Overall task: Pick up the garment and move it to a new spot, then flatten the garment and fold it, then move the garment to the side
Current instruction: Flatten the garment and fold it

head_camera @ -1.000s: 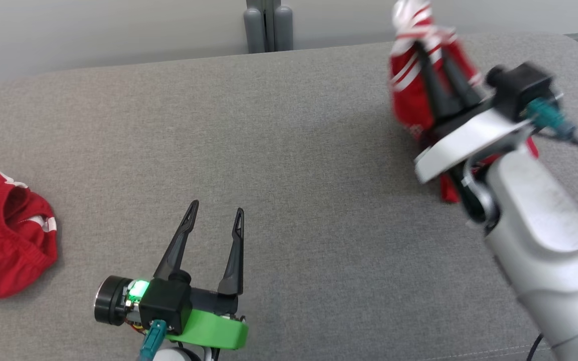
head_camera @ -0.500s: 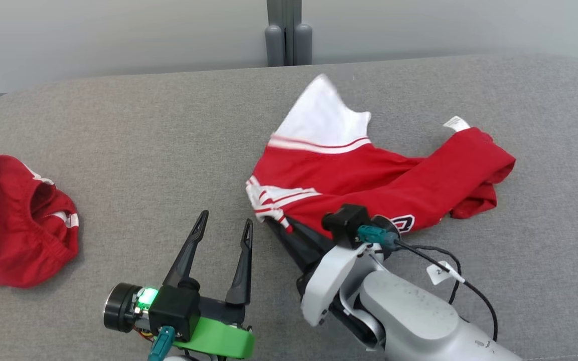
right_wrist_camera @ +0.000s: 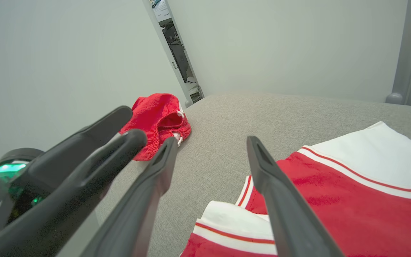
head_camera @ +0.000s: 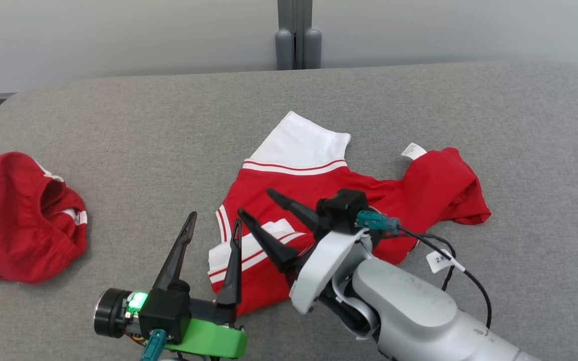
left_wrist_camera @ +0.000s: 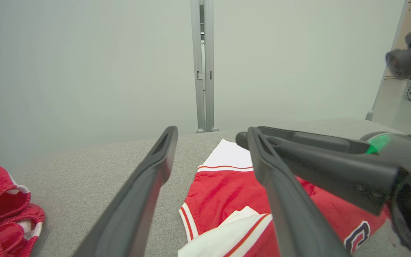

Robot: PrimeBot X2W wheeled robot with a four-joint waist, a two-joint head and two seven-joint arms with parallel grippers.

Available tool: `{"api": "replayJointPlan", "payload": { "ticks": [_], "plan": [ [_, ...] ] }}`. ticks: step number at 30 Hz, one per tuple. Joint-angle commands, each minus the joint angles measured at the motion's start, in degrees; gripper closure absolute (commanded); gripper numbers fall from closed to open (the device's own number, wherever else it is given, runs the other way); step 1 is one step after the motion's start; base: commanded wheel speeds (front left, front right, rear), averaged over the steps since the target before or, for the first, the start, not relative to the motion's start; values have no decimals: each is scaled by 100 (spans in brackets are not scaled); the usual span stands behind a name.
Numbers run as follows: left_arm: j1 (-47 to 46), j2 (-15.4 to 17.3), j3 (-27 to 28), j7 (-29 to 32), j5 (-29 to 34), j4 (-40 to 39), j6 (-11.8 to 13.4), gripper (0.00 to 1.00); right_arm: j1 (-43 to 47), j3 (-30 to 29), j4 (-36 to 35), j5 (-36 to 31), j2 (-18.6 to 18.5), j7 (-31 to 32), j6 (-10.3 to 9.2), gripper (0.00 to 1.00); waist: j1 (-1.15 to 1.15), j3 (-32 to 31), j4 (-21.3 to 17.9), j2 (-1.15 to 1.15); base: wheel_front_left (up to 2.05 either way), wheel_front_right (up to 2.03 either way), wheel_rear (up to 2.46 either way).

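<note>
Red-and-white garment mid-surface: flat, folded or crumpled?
Partly spread, neither flat nor folded: the garment is bunched at its right end, with a striped white flap doubled over its near left corner.

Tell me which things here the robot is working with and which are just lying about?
In the job:
jersey, spread on the grey surface
right gripper, open over it
left gripper, open at its edge

Lying about:
red bundle at the left, untouched
grey posts behind
</note>
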Motion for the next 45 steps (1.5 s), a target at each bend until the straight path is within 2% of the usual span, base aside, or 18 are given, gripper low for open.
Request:
{"api": "replayJointPlan", "payload": {
  "ticks": [1,9,14,17,19,21,24,28,29,30,31,32,37,45],
  "plan": [
    [56,19,40,-2,63,-25,37,0,67,-214,-14,-220,-22,-27,-4,0,0,8,-47,0,0,0,0],
    [21,19,248,-2,91,164,130,0,737,-1859,-807,-1762,-532,-24,-5,0,0,68,-333,0,0,0,0],
    [35,19,477,-2,-108,1135,366,0,1378,-2814,-1114,-2298,-748,-24,-5,0,0,51,-512,0,0,0,0],
    [-152,32,594,-2,-247,1853,392,0,1624,-3115,-1210,-2477,-783,-25,-5,0,0,74,-611,0,0,0,0],
    [-343,76,685,89,-366,2309,348,0,1780,-3299,-1256,-2535,-772,-24,-5,0,0,105,-672,0,0,0,0],
    [-489,66,797,234,-639,2617,177,0,1881,-3411,-1289,-2568,-739,-24,-5,0,0,132,-722,0,0,0,0],
    [-702,49,900,505,-1058,2896,-69,0,1965,-3518,-1343,-2602,-678,-24,-5,0,0,166,-771,0,0,0,0],
    [-840,38,974,892,-1461,3097,-243,0,2009,-3550,-1365,-2613,-605,-24,-5,0,0,175,-838,0,0,0,0],
    [-849,35,984,928,-1530,3094,-271,4,2009,-3552,-1370,-2614,-597,-24,-5,0,0,175,-852,0,0,0,0],
    [-862,31,1000,956,-1640,3057,-315,54,2011,-3568,-1384,-2617,-581,-24,-5,0,0,171,-872,0,0,0,0],
    [-864,29,994,981,-1723,3024,-363,94,2017,-3589,-1397,-2617,-570,-24,-5,0,0,167,-886,0,0,0,0],
    [-859,26,969,1012,-1799,2982,-420,100,2027,-3617,-1411,-2611,-556,-24,-5,0,0,165,-904,0,0,0,0],
    [-891,74,886,1025,-1888,2599,-544,100,2058,-3752,-1478,-2589,-515,-24,-5,0,0,170,-973,0,0,0,0],
    [-1257,644,821,452,-1082,1842,-124,100,2112,-3873,-1514,-2621,-468,-24,-5,0,0,189,-1026,0,0,0,0]
  ]
}}
